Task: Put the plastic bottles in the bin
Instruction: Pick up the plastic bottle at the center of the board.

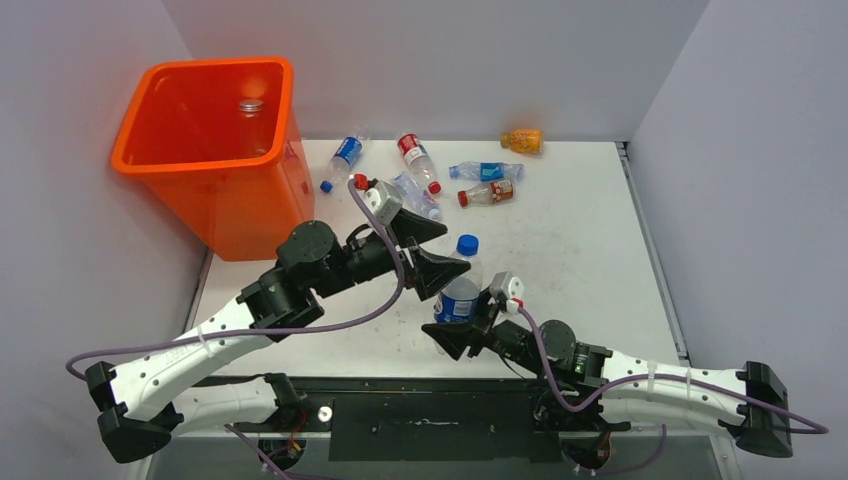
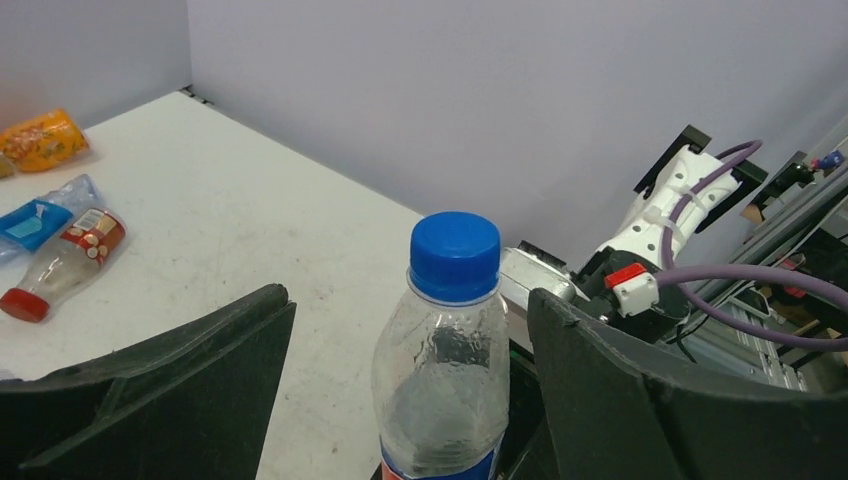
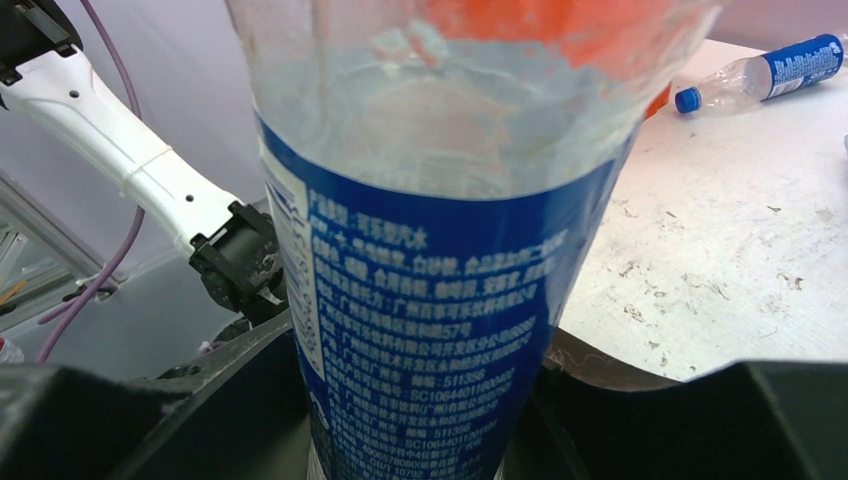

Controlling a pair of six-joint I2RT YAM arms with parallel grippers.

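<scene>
The right end effector (image 1: 460,328) is closed on the lower body of the blue-capped bottle (image 1: 460,290) and holds it upright above the near middle of the tabletop (image 1: 570,250). In the right wrist view the blue label fills the gap between the two fingers.

The left end effector (image 1: 452,248) is wide. Its fingers (image 2: 180,390) stand on either side of the bottle's upper part, with a gap visible on each side in the left wrist view.

The bin (image 1: 200,163) stands at the far left corner. One clear bottle (image 1: 250,115) stands inside it.

Loose bottles lie on the far part of the tabletop:
- a blue-label bottle (image 1: 346,155) just beside the bin;
- a red-label bottle (image 1: 415,158);
- an orange bottle (image 1: 522,141) at the far edge.
</scene>
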